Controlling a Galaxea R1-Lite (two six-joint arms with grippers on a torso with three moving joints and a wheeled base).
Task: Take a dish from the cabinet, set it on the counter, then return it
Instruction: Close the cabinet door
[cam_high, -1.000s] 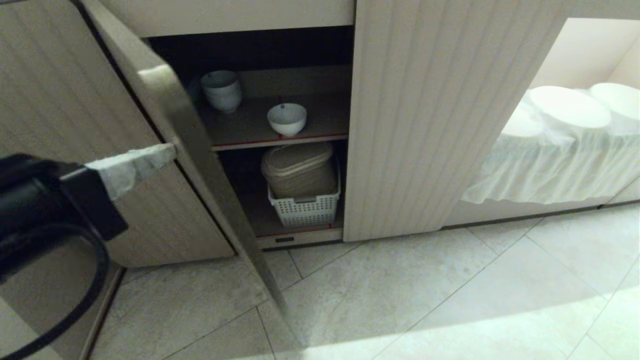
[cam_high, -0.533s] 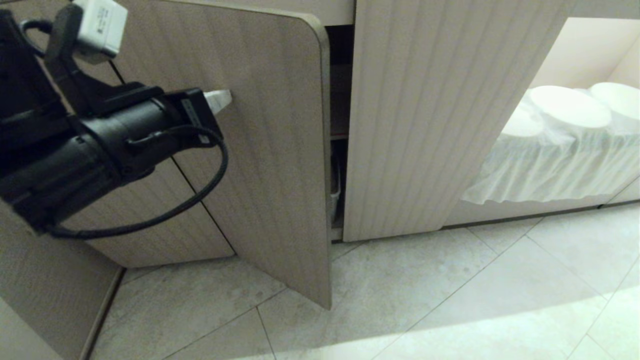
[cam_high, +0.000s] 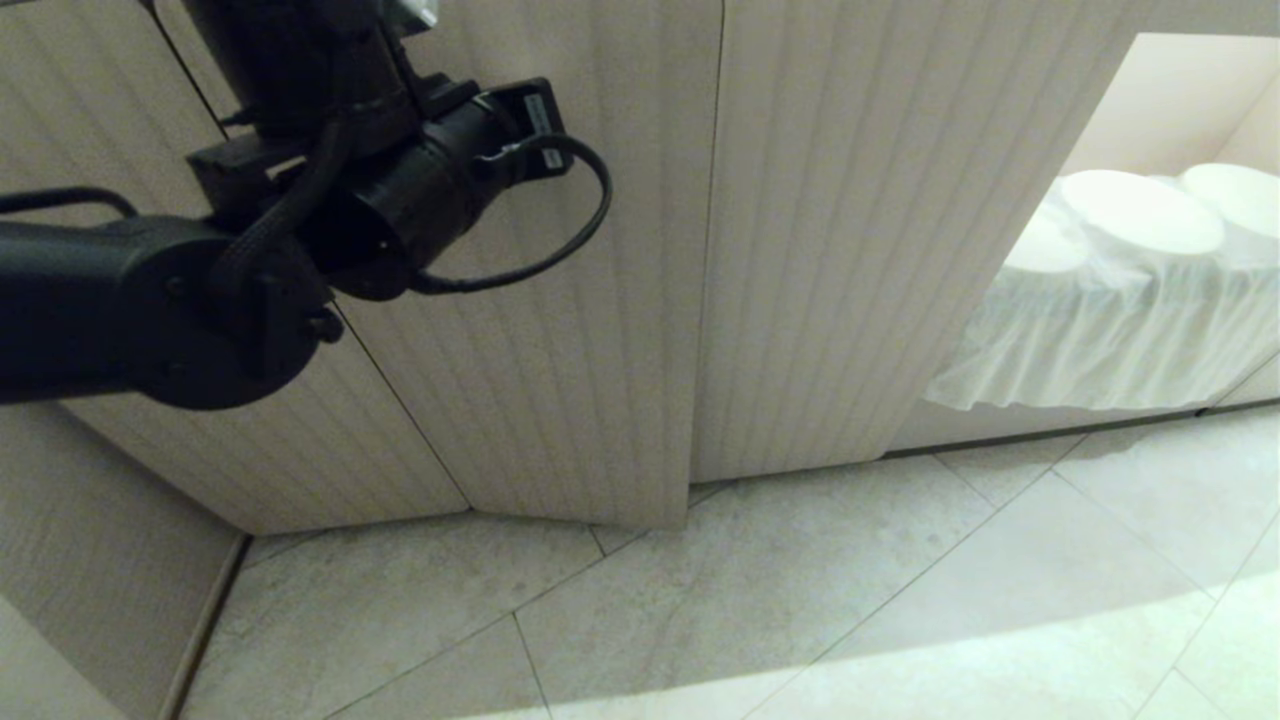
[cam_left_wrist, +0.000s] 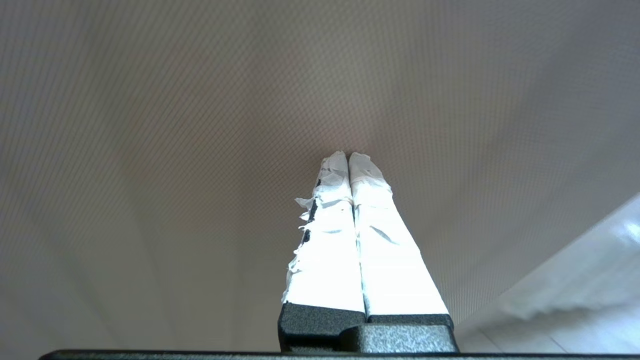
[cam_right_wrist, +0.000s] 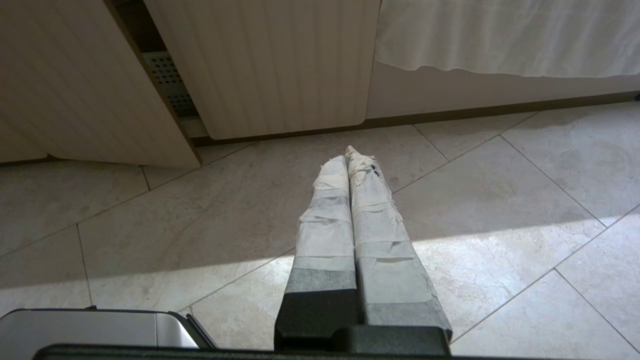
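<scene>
Left claw (cam_left_wrist: 350, 159): taped fingers pressed together, holding nothing, tips touching or all but touching the ribbed face of the cabinet door (cam_high: 590, 330); in the head view the fingertips are hidden behind the black wrist of the left arm (cam_high: 300, 240), which reaches in from the robot's left across the upper part of that door. Right claw (cam_right_wrist: 350, 157): fingers likewise closed and empty, hanging low over the tiled floor (cam_right_wrist: 450, 210), well apart from the cabinet (cam_high: 830, 250). In the right wrist view a narrow gap shows beside the door's edge, with a perforated white basket (cam_right_wrist: 167, 80) visible through it, so the door stands nearly but perhaps not fully shut. The dish is not visible in any view; it presumably lies inside the cabinet, behind the door the left claw meets. Decisive relation: the door lies directly ahead of the left claw, along the line of its closed fingers, and the left arm is much the nearer; the remaining move is judged to be a short push along that line. To the robot's right, a niche with white cloth (cam_high: 1100, 310).
</scene>
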